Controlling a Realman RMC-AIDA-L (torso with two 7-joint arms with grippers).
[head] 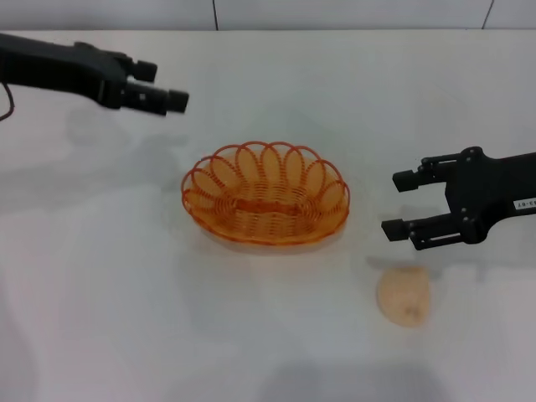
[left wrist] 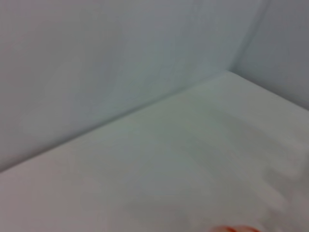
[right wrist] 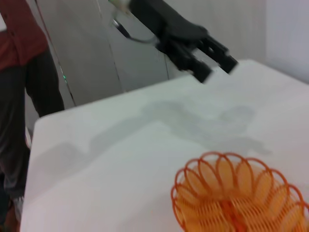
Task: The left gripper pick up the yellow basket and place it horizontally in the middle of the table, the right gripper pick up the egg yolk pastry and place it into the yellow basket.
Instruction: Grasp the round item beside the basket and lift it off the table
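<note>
The yellow basket (head: 265,193) lies flat and lengthwise across the middle of the white table (head: 100,276), with nothing in it. It also shows in the right wrist view (right wrist: 239,199), and a sliver of it (left wrist: 232,229) in the left wrist view. The egg yolk pastry (head: 404,296) sits on the table to the front right of the basket. My left gripper (head: 163,86) is open and empty, held above the table at the back left, clear of the basket; the right wrist view shows it too (right wrist: 217,62). My right gripper (head: 400,205) is open and empty, right of the basket and just behind the pastry.
A wall runs along the table's far edge (head: 352,28). A person in a red top (right wrist: 19,72) stands beyond the table's left end in the right wrist view.
</note>
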